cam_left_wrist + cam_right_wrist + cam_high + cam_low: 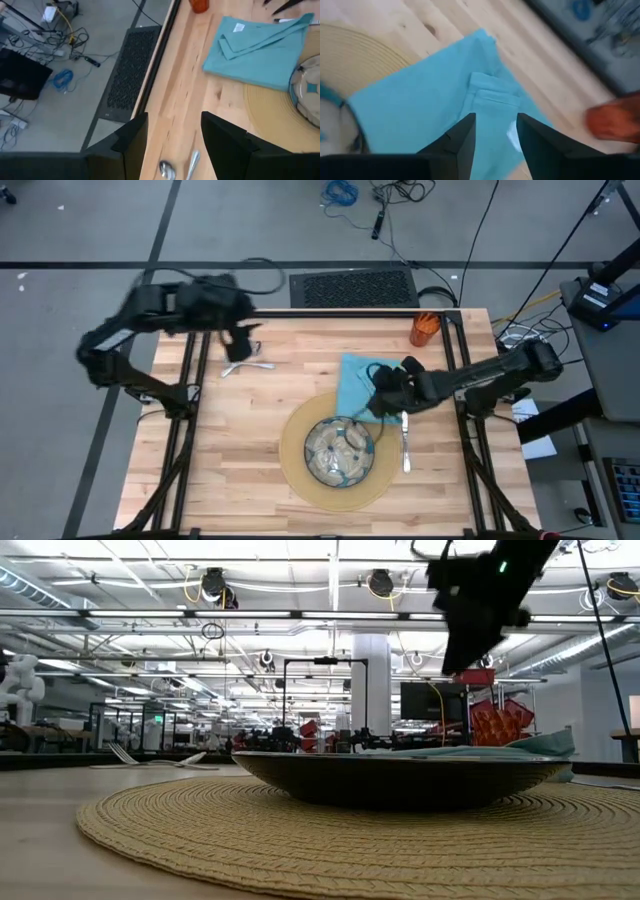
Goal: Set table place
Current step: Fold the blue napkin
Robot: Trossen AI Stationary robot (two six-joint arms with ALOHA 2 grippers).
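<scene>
A patterned glass bowl sits on a round tan mat near the table's front. The teal napkin lies flat just beyond the mat, one corner on the mat's rim. A silver knife lies right of the mat. A spoon and another silver piece lie at the far left. The orange cup stands at the far right edge. My right gripper hovers open over the napkin, slanting down. My left gripper is open, raised above the far-left cutlery.
Black frame rails run along the table's left and right sides and far edge. A dark mesh mat and cables lie on the floor beyond the far edge. Bare wood shows left of the tan mat.
</scene>
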